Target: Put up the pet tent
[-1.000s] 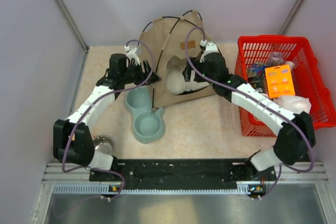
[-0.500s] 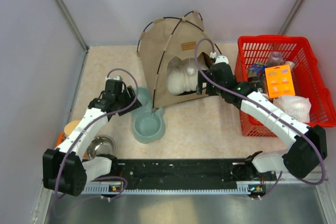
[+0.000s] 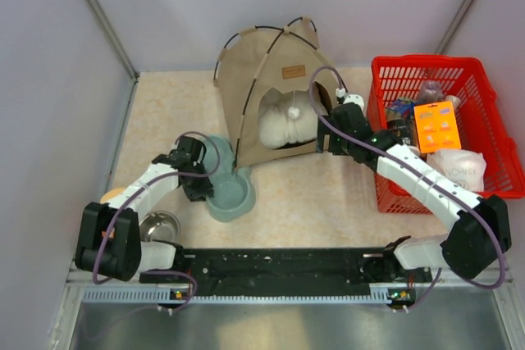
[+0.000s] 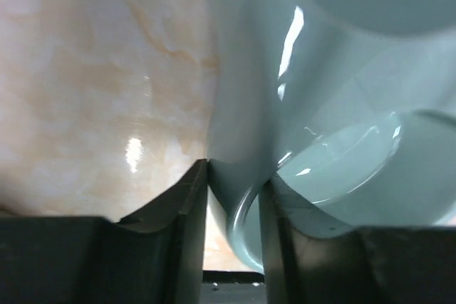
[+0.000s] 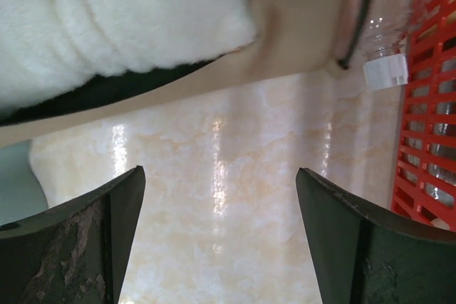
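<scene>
Three views split the scene between them. From above we saw the pet tent point(image 3: 262, 71) standing upright at the back middle of the table point(image 3: 312, 194). It was a beige fabric pyramid ribbed with thin black poles point(image 3: 246, 32), with a brown label point(image 3: 292, 71) over its rounded doorway. A small white ball point(image 3: 294, 111) hung in the opening, and a cream plush pillow point(image 3: 283, 127) filled the dark inside. Only that view gave the whole tent. The right wrist camera caught just its lower hem and the pillow's fleecy pile, with the red plastic lattice of a basket point(image 5: 427, 69) at the right. That camera showed what the overhead view hid: the right gripper point(image 5: 219, 176) had its fingers spread wide over bare marbled tabletop, with nothing between them, just before the tent's right front corner. The left wrist camera showed the left gripper point(image 4: 233, 172) pinching the glossy wall of a pale blue-grey double bowl point(image 4: 342, 69), one finger outside and one on the basin side. From above, that gripper sat at the bowl's left edge, near a steel bowl point(image 3: 160, 225).
</scene>
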Available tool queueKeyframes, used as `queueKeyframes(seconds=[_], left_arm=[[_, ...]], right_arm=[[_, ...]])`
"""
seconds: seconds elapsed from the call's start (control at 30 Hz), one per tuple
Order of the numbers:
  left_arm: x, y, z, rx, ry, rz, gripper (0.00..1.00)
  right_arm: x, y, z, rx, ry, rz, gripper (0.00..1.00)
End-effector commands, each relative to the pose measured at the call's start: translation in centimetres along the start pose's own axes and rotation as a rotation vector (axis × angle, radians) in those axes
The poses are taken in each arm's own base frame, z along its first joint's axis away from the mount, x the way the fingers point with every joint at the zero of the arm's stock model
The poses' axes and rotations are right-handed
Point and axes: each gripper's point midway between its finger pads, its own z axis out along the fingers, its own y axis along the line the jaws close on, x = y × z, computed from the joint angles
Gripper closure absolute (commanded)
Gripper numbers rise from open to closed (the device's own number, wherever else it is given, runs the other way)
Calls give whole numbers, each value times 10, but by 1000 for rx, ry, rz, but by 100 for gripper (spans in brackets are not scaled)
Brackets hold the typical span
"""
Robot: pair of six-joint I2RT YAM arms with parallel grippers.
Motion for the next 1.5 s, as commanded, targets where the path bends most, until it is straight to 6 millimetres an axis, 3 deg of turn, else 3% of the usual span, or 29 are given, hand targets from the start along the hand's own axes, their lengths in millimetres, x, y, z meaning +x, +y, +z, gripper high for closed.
queueKeyframes(seconds=[0.0,0.1,0.33,0.47,0.57,0.67,0.83,0.97,1.07,1.23,1.33,1.47], left_arm=[[-13,24,4,-146,-58,-19,81],[-23,30,-1,-184,-98,-18,100],[-35,33,-15,-225,-111,46,100],[-46,39,-40,-274,-99,135,100],[-59,24,-54,-215,-105,184,100],[-68,32,-62,-269,-81,226,100],[-91,63,-76,-437,-89,281,99],[-103,66,-79,-421,-99,239,100],[-110,85,-79,-516,-102,234,91],[-113,105,-72,-617,-85,214,88],[-116,111,-71,-654,-85,197,83],[-124,122,-84,-723,-128,180,66]], right_arm=[[-13,-21,11,94,-33,51,16],[-15,-35,23,150,-36,72,18],[-16,-48,51,230,-29,20,21],[-21,-59,57,311,-64,46,22],[-29,-68,55,361,-102,79,25],[-36,-70,50,360,-126,114,30],[-46,-68,49,336,-133,121,30],[-49,-69,56,327,-118,142,30],[-59,-61,58,289,-130,120,30],[-80,-16,53,25,-170,60,23],[-88,-21,46,55,-191,67,21],[-98,-45,39,196,-205,82,20]])
